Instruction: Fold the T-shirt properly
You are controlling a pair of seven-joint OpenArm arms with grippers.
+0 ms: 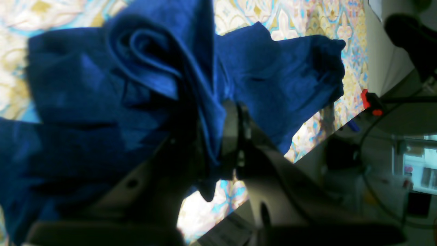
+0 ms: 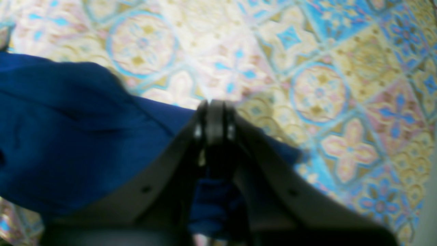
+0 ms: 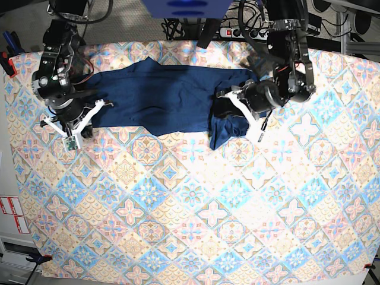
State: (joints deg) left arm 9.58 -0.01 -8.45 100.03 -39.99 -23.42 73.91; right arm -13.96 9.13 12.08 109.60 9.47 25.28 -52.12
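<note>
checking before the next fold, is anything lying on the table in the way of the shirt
Nothing visible is. The T-shirt lies stretched along the far edge of the patterned tablecloth, with only bare cloth in front of it. The left gripper and right gripper are both already shut on its ends.

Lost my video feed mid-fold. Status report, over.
Left end effector shut on T-shirt, fabric bunched. Right end effector shut on the opposite end. Shirt stretched along the patterned table, left end being folded inward. Nothing in the way.

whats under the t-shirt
The T-shirt lies on the patterned tablecloth, pinched by the left gripper and right gripper. Whatever lies beneath the fabric is hidden.
</note>
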